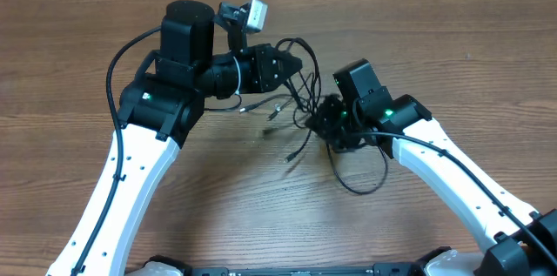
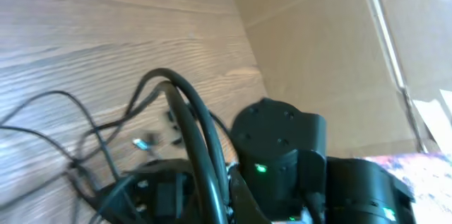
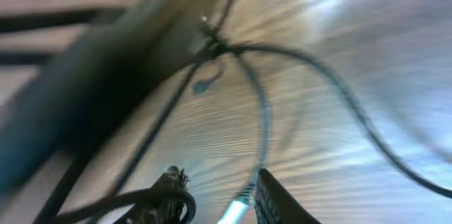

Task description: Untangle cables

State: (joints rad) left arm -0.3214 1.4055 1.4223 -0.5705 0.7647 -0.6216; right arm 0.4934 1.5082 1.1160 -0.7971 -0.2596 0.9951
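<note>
The cables hang tangled above the surface, between the left pincer, closed on them, and the right pincer, partly open around one. They look light and limp (slippery too, I think); better to grip near a plug.

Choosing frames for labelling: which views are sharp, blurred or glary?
Overhead: sharp, evenly lit, cables crisp above the table. Left wrist: mildly soft, near arm wire out of focus. Right wrist: heavy motion blur smears the cables; glare upper right.
</note>
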